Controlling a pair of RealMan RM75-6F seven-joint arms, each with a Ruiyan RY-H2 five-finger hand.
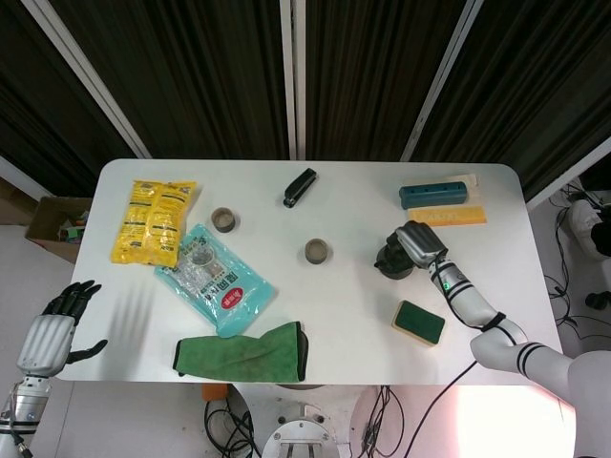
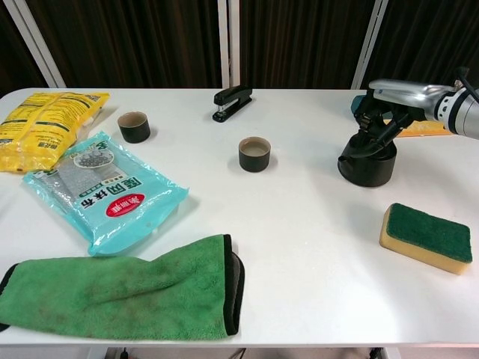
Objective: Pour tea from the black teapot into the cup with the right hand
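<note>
The black teapot (image 2: 366, 162) (image 1: 391, 261) stands at the right of the white table (image 2: 299, 247). My right hand (image 2: 391, 103) (image 1: 419, 243) reaches over it from the right, its dark fingers (image 2: 372, 123) curled around the pot's top handle. The pot looks upright and at, or barely above, the tabletop. A dark cup (image 2: 254, 153) (image 1: 316, 251) with pale liquid in it sits mid-table, to the left of the pot. My left hand (image 1: 52, 327) hangs beyond the table's left edge, fingers spread and holding nothing.
A second dark cup (image 2: 134, 126) stands at the far left. A black stapler (image 2: 231, 102) lies at the back. A sponge (image 2: 426, 238) lies in front of the teapot, a blue box (image 1: 434, 195) behind it. Yellow bag (image 2: 45, 127), teal packet (image 2: 101, 191) and green cloth (image 2: 123, 288) fill the left.
</note>
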